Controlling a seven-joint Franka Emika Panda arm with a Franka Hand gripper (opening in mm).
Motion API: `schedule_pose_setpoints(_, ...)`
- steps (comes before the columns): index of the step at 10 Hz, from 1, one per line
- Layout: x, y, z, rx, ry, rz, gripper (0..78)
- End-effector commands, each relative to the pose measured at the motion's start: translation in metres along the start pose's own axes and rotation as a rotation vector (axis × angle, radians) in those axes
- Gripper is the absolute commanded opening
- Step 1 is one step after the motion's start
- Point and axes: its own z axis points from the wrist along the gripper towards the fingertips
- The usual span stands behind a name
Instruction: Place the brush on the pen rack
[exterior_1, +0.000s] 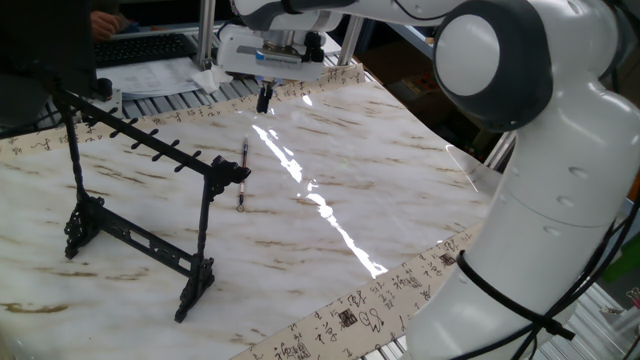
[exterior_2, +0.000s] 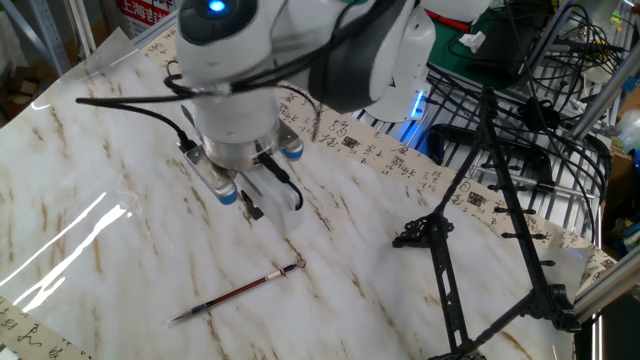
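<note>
The brush (exterior_1: 243, 176) lies flat on the marble-pattern table, just right of the pen rack's near upright; in the other fixed view it (exterior_2: 240, 291) lies slanted with its loop end to the right. The pen rack (exterior_1: 140, 146) stands upright at the left, a black frame with pegs on its top bar; it shows at the right in the other fixed view (exterior_2: 505, 215). My gripper (exterior_1: 265, 100) hangs above the table beyond the brush's far end, apart from it. Its fingers look close together and hold nothing. In the other fixed view it (exterior_2: 255, 210) is above and behind the brush.
A clear plastic sheet with strong glare (exterior_1: 320, 205) covers the table. Calligraphy-print paper borders the edges (exterior_1: 360, 310). A keyboard (exterior_1: 145, 47) lies beyond the far edge. Wire racks and cables (exterior_2: 560, 90) crowd the space behind the pen rack.
</note>
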Motion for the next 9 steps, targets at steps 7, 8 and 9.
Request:
schedule_pose_setpoints(7, -0.0004, 0.0001, -0.0015, -0.051, -0.050, 0.072, 0.0)
schedule_pose_setpoints(8, -0.0004, 0.0001, -0.0015, -0.045, -0.051, 0.071, 0.0)
schedule_pose_setpoints(9, -0.0004, 0.0001, -0.0015, -0.038, -0.053, 0.077, 0.0)
